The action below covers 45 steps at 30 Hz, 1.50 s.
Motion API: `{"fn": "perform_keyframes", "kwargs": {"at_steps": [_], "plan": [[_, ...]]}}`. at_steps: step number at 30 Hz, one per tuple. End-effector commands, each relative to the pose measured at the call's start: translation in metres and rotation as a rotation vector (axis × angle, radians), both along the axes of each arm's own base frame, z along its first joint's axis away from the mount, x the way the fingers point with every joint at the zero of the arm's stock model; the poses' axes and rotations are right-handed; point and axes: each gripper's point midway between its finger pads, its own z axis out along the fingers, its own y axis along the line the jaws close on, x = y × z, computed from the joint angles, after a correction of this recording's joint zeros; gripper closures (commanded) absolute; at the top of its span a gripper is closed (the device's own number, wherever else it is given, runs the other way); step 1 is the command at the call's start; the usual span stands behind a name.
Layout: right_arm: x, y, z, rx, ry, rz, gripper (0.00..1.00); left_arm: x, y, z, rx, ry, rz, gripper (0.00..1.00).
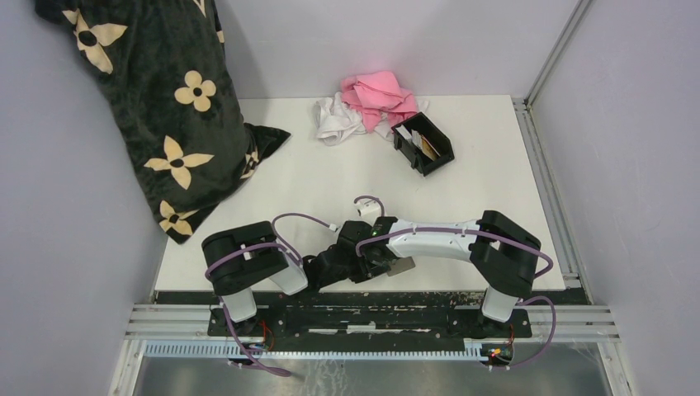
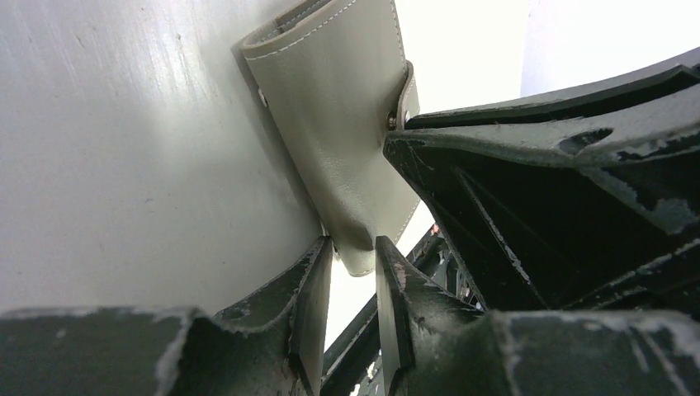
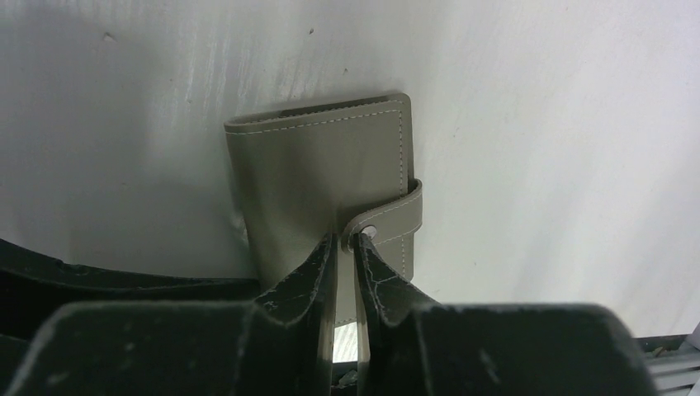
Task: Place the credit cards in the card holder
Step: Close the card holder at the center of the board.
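The black card holder (image 1: pixel 438 157) stands at the back right of the table, with a white credit card (image 1: pixel 405 133) and a tan one (image 1: pixel 428 147) standing in it. Near the front edge both arms meet over a closed grey wallet (image 1: pixel 402 266) (image 2: pixel 338 107) (image 3: pixel 314 173). My left gripper (image 1: pixel 361 266) (image 2: pixel 355 247) pinches the wallet's lower corner between its fingertips. My right gripper (image 1: pixel 381 257) (image 3: pixel 347 239) stands nearly closed, its tips on the end of the wallet's snap strap (image 3: pixel 396 216). Any cards inside the wallet are hidden.
A pink cloth (image 1: pixel 380 95) and a white cloth (image 1: pixel 337 120) lie bunched at the back, touching the holder's far side. A black flower-patterned cushion (image 1: pixel 165 107) leans at the left. The table's front edge is right under the grippers. Grey walls enclose the table.
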Motion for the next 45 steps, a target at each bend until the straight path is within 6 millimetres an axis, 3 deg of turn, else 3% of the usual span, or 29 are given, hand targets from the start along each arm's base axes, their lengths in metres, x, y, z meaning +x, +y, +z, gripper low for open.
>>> {"fn": "perform_keyframes", "kwargs": {"at_steps": [1,20,30,34,41,45], "plan": [[0.006,0.011,0.004,0.015,-0.042,-0.002,0.82,-0.004,0.018,-0.030,0.096,0.056,0.036,0.65],[0.007,-0.015,-0.012,0.052,-0.031,-0.072,0.84,-0.005,0.021,-0.035,0.106,0.059,0.038,0.66],[0.008,-0.012,-0.024,0.305,0.023,-0.117,0.85,-0.002,0.022,-0.036,0.128,0.051,0.044,0.66],[0.009,-0.015,-0.027,0.396,0.043,-0.138,0.87,0.003,0.022,-0.028,0.164,0.011,0.046,0.66],[0.012,-0.019,-0.029,0.498,0.065,-0.157,0.88,0.027,0.014,0.011,0.246,-0.130,0.052,0.65],[0.013,-0.019,-0.026,0.533,0.063,-0.156,0.88,0.040,0.010,0.021,0.313,-0.187,0.061,0.65]]}}
